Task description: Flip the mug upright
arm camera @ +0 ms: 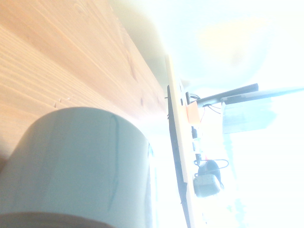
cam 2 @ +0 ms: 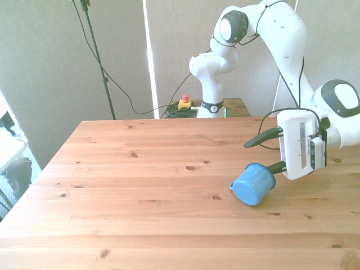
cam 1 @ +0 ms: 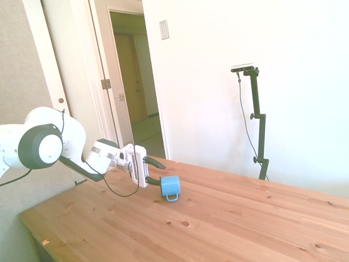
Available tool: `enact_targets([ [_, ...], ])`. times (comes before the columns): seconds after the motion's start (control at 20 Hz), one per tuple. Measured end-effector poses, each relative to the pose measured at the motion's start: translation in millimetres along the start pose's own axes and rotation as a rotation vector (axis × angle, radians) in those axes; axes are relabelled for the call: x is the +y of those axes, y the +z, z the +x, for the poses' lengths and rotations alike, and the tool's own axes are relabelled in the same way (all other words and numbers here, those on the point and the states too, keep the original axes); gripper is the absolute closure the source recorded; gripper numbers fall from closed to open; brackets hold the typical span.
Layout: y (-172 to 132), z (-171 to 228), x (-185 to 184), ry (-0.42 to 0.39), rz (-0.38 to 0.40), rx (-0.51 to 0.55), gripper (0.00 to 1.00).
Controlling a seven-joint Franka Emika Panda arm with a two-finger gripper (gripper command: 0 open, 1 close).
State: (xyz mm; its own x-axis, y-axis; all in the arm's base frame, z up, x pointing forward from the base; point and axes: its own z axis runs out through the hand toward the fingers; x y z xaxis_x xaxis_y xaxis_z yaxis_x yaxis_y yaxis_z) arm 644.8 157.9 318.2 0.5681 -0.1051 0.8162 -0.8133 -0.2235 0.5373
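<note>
**A:** Where was the mug?

**B:** On the wooden worktop, toward the front view's right and a little nearer than the middle. It lay tipped over, its flat blue base turned toward the front camera and its loop handle pointing to the front view's left, low against the wood. In the side view the mug sat with its handle hanging down to the boards.

**A:** And the claw?

**B:** The claw reached in level with the worktop from the front view's right, turned on its side so that one finger stood above the other. The fingers were spread wide apart. The upper finger stuck out into open air, well clear of the mug. The lower finger met the mug at its rim end; whether it pressed the outside wall or slipped inside the mouth, I could not tell from either view.

**A:** So it was not clamped on the mug?

**B:** No. The side view agreed: the claw gaped, with the upper finger above the mug and the lower one touching it at the left side.

**A:** Anything from the wrist camera?

**B:** The mug's pale blue wall, close and blurred, with the worktop's grain and edge and a washed-out background beyond it.
</note>
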Motion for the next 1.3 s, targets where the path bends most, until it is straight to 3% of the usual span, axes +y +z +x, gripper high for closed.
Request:
enact_targets([
  [0.25, 5, -4, -12, -0.005, -0.008, -0.004, 0.0],
  [0.6, -9, -11, -15, -0.008, 0.011, 0.011, 0.0],
  [0.65, -9, -11, -15, -0.007, 0.011, 0.011, 1.0],
  [1.3, 5, -7, -17, -0.002, 0.013, 0.001, 1.0],
])
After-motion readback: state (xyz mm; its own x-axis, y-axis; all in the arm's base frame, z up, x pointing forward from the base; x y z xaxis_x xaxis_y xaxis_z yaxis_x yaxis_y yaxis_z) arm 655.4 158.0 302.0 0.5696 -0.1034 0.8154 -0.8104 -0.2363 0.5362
